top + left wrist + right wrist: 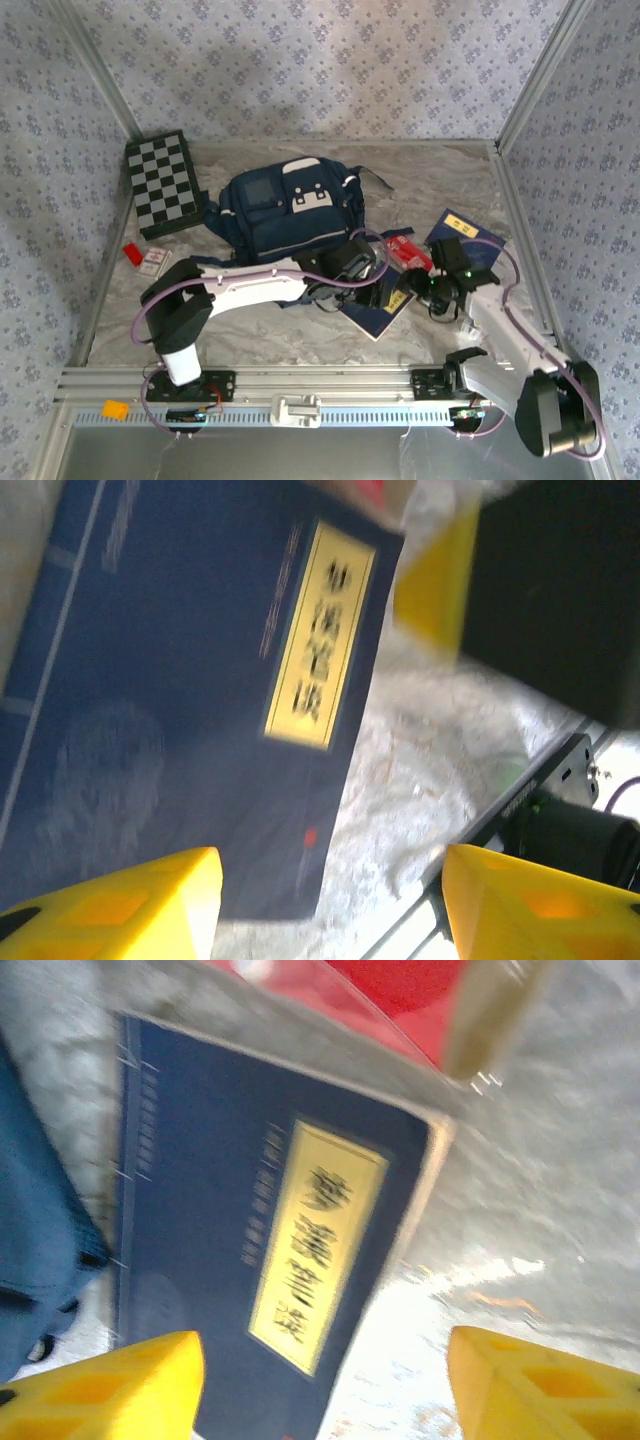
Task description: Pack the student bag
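The student bag point(285, 205), a navy backpack with white patches, lies at the middle back of the table. Just in front of it to the right lies a flat dark blue book point(378, 312) with a yellow title label. My left gripper point(378, 290) hovers over this book point(180, 700); it is open point(330, 910), with the book's edge and bare table between its yellow fingers point(120, 905). My right gripper point(424, 290) faces it from the right, also open point(325, 1390) over the same book point(260, 1240). Nothing is held.
A folded checkerboard point(163, 183) leans at the back left. A small red item point(133, 253) and a card point(155, 263) lie by the left wall. A red box point(408, 250) and a second blue book point(462, 232) lie right of the bag. The bag's fabric point(40, 1260) is close beside the book.
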Available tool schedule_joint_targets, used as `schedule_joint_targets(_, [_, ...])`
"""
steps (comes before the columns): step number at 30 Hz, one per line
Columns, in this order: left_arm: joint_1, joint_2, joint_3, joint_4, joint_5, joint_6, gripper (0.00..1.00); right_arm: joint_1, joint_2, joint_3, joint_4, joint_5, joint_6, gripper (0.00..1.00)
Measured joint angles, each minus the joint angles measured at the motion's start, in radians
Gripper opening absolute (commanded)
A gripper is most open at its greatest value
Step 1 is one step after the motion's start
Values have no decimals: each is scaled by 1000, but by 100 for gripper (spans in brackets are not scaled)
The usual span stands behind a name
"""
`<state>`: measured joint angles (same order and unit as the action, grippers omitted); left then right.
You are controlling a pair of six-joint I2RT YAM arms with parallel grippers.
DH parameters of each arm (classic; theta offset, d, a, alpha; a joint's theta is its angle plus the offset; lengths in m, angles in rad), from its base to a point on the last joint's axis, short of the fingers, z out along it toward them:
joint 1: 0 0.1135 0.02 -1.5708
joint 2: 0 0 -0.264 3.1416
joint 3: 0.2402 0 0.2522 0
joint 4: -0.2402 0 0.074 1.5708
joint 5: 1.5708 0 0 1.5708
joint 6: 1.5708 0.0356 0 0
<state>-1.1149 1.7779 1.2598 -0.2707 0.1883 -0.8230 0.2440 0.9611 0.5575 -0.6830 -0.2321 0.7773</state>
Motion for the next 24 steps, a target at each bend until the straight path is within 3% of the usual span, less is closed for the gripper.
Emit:
schedule_joint_targets(5, [32, 98, 73, -27, -55, 50, 59, -12, -126, -108, -9, -27, 55, 50])
schedule_joint_targets(10, [36, 197, 117, -50, -117, 82, 59, -24, -150, -149, 3, -58, 82, 37])
schedule_joint_targets(24, [50, 226, 94, -28, -177, 101, 61, -34, -104, -191, 115, -108, 83, 35])
